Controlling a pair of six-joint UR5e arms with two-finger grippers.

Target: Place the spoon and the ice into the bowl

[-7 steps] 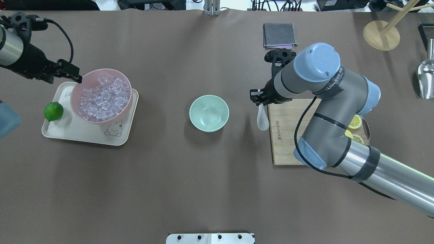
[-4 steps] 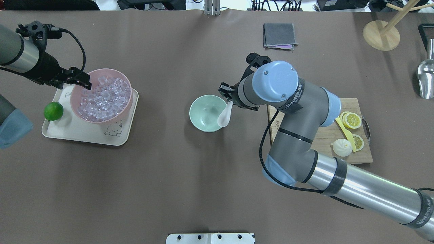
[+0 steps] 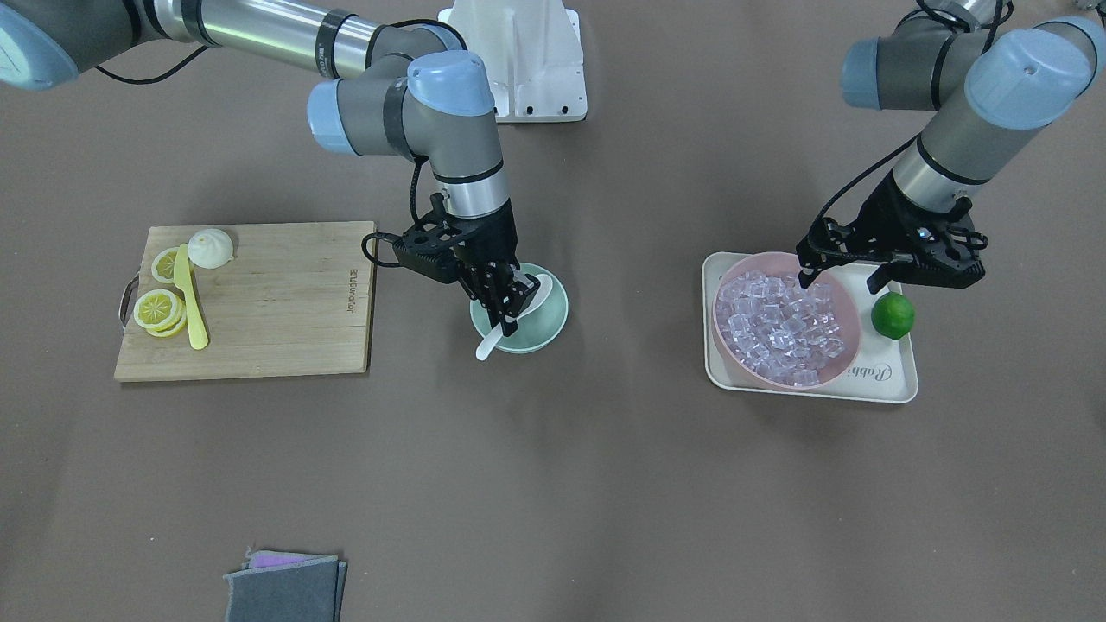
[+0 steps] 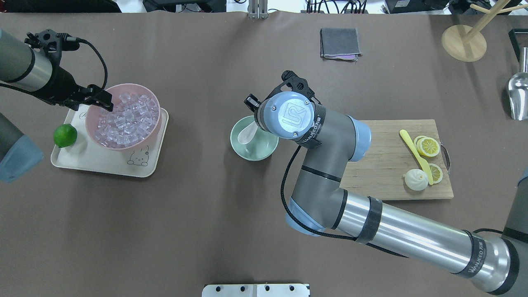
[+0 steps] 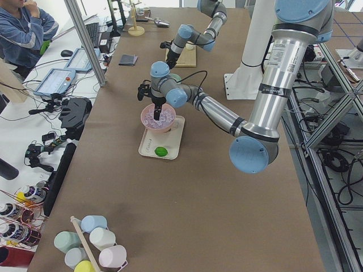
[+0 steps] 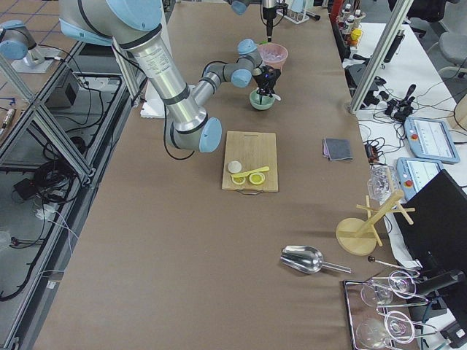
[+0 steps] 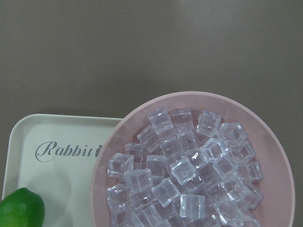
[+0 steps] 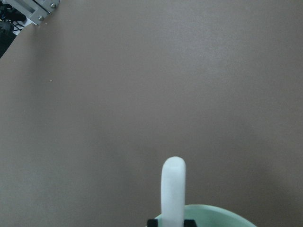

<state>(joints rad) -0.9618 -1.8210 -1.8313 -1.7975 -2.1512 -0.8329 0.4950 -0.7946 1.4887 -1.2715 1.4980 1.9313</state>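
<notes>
Your right fingers (image 3: 510, 304) clamp the glossy white soup spoon (image 3: 537, 289) by its handle, scoop angled into the pale mint-green bowl (image 3: 553, 333) ready for release, while your left fingers (image 3: 805, 269) hang spread over the clear ice cubes (image 3: 778, 333).

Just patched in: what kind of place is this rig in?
Probably a robotics lab staged as a kitchen: aluminium framing beside the table, an operator at a desk with teach pendants, and food props like the cutting board and lemon slices.
</notes>
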